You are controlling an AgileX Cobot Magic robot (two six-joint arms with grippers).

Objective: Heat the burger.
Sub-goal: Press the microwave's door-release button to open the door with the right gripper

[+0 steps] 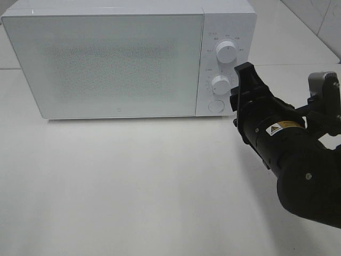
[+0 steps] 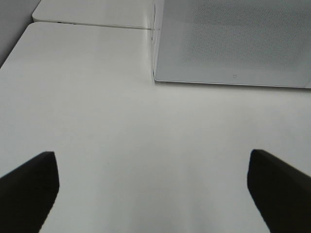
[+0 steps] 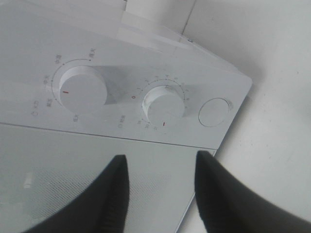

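The burger is out of view in every frame. A white microwave (image 1: pixel 106 58) stands at the back of the table with its door shut. My right gripper (image 1: pixel 238 85) hovers just to the right of the lower dial (image 1: pixel 220 84) on the control panel. In the right wrist view its two dark fingers (image 3: pixel 119 194) stand apart with nothing between them, a short way in front of that dial (image 3: pixel 165 105). My left gripper (image 2: pixel 150 155) is open over bare table, facing the microwave's left front corner (image 2: pixel 158 77).
The control panel also carries an upper dial (image 1: pixel 226 53) and a round button (image 1: pixel 215 105). A white table (image 1: pixel 133 186) stretches in front of the microwave. A second white tabletop (image 2: pixel 92 12) adjoins at the far left. The black right arm (image 1: pixel 298 165) fills the right side.
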